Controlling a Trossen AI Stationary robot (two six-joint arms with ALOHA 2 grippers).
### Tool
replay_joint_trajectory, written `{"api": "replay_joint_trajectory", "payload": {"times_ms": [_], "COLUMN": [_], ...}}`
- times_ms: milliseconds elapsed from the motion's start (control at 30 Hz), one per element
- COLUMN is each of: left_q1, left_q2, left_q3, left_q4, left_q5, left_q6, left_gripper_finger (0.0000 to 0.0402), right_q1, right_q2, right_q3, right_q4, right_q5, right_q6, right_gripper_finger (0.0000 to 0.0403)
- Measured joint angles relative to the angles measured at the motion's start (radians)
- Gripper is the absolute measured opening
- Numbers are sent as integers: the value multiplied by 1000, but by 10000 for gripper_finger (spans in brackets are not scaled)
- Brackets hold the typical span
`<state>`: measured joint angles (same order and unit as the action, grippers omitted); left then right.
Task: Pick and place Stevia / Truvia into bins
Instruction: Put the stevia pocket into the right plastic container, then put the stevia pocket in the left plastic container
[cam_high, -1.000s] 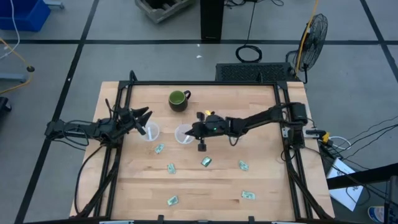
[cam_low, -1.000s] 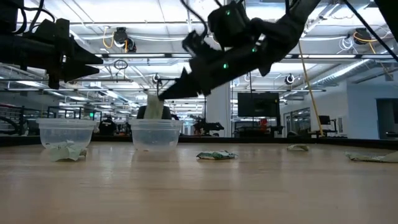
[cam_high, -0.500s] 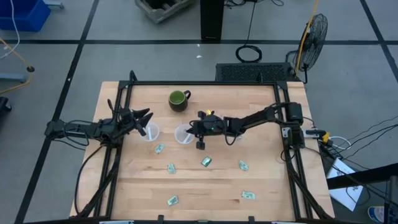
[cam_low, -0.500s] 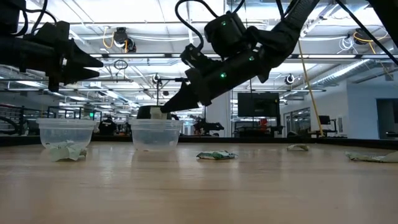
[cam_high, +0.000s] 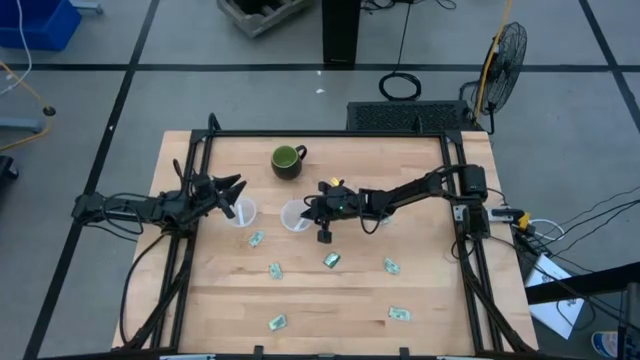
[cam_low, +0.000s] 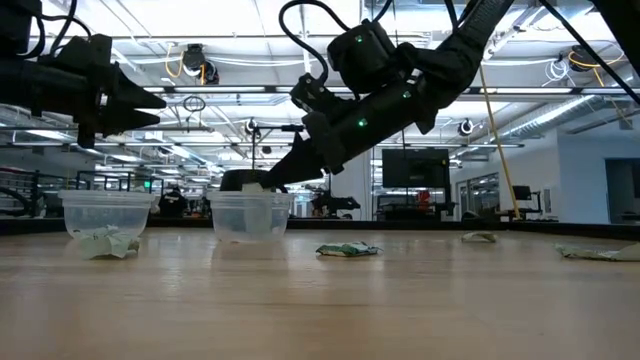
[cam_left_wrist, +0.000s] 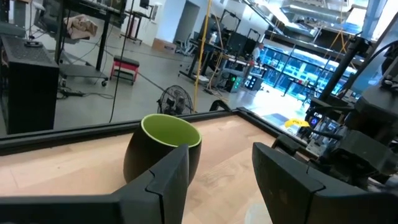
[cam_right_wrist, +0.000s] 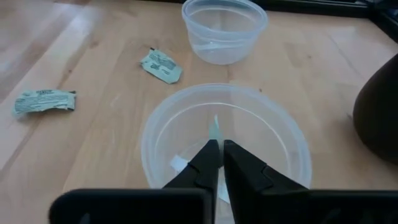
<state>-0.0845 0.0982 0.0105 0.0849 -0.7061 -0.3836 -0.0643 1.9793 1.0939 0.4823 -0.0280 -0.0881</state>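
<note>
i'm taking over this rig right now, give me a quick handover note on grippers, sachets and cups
Right gripper is over the right-hand cup, fingers nearly closed on a sachet held just above the cup's inside; not released yet.
Left gripper hovers open above the left-hand cup, holding nothing.
Seven sachets lie loose on the table: one beside the left-hand cup, then.
The green mug stands behind the cups, not part of the job.
Left to do: drop the held sachet, then bin the seven.
</note>
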Motion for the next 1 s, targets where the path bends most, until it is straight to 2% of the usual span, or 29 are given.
{"api": "replay_joint_trajectory", "payload": {"times_ms": [300,567,767,1000], "left_q1": [0,-1,-34,-108], "left_q2": [0,0,2,100], "left_q3": [0,0,0,18], "left_q4": [-1,3,86,208], "left_q5": [10,219,274,240], "left_q6": [0,14,13,65], "left_gripper_finger": [184,184,184,184], "right_q1": [0,21,52,55], "right_q2": [0,-60,-203,-348], "right_q3": [0,-1,-1,-1], "right_q4": [17,9,-159,-446], "right_q5": [0,-1,0,1], "right_q6": [-2,-80,-183,-122], "right_gripper_finger": [72,89,90,91]}}
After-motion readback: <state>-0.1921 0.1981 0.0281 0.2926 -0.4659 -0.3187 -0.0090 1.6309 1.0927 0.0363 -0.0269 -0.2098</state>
